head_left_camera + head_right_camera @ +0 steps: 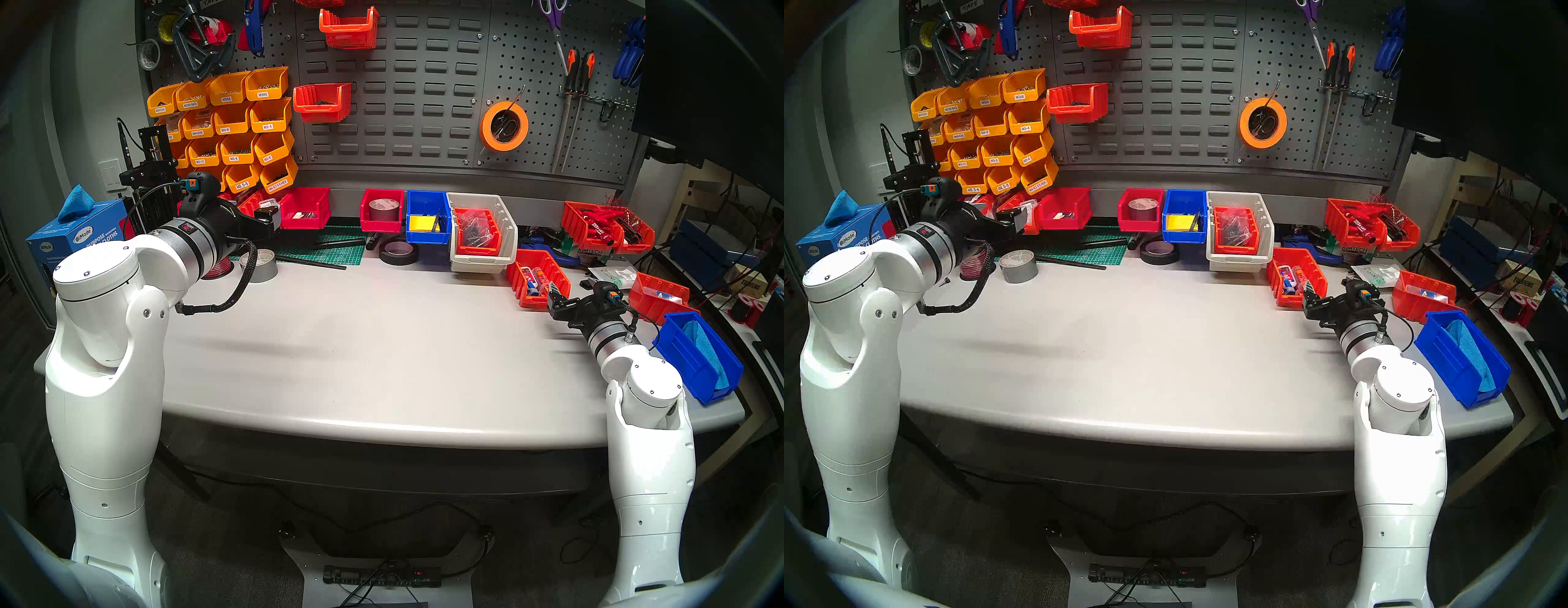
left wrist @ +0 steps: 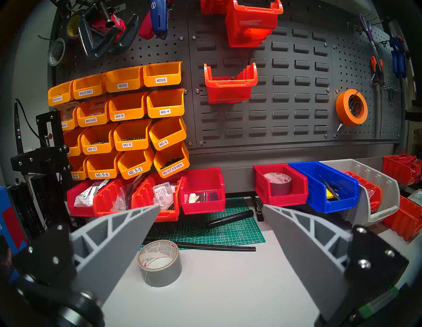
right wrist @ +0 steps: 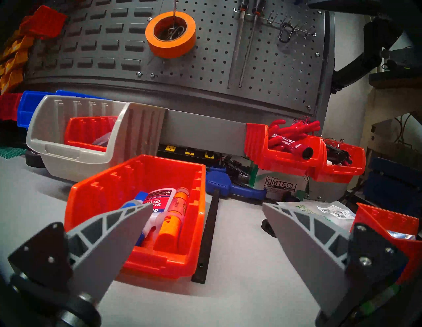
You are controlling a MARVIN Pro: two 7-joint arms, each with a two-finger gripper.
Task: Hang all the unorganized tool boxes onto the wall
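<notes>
Grey table (image 1: 382,348) cluttered with bins along louvred wall (image 1: 424,106)

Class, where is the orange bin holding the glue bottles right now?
Right side of the table, head view: the orange bin sits before the grey bin, by the open right gripper.

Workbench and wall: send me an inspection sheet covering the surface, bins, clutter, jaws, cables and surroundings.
Surface: grey tabletop, bare in the middle; green cutting mat at the back.
Job's things: three orange-red bins hang on the louvred panel; orange-red bin with glue bottles sits on the table ahead of the right gripper; red bins line the back edge.
Clutter: grey tape roll, black tape roll, blue bins.
Grippers: left gripper jaws open, empty; right gripper jaws open, empty, one finger over the bin's front.
Cables: braided cable loops under the left wrist.
Surroundings: yellow-orange labelled bins, hanging tools.
</notes>
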